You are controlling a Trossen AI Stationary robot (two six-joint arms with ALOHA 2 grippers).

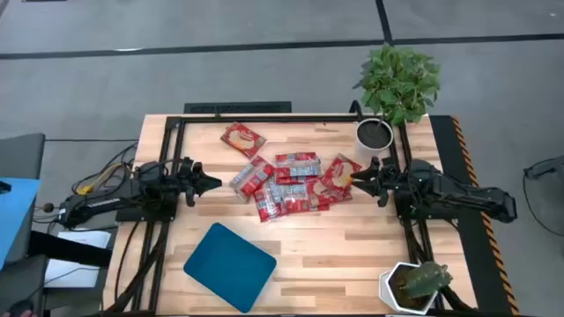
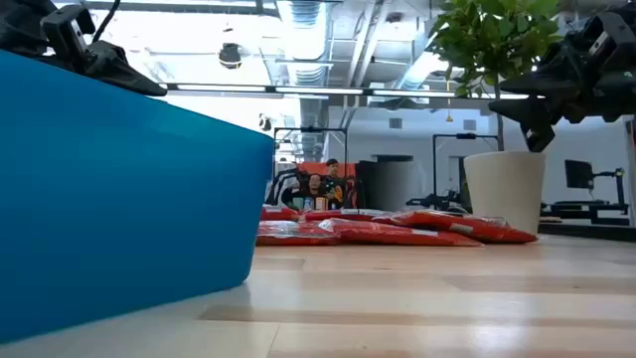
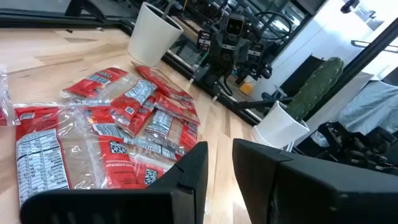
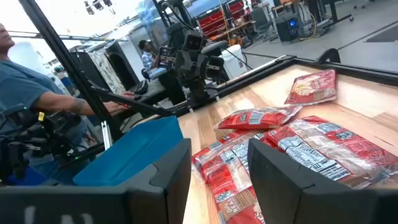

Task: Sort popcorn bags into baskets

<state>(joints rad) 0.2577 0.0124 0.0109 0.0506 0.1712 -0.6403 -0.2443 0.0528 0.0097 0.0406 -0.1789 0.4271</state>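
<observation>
Several red popcorn bags lie in an overlapping heap at the table's middle, seen also in the left wrist view and the right wrist view. One bag lies apart, toward the far edge. The teal-blue basket rests flat near the front edge, left of centre. My left gripper hovers left of the heap, pointing at it; its fingers stand a narrow gap apart with nothing between. My right gripper hovers open at the heap's right end, raised above the table.
A white pot stands at the far right with a leafy plant in it. A cactus pot stands at the near right corner. A black frame runs along the table's edges. A person stands beyond the left side.
</observation>
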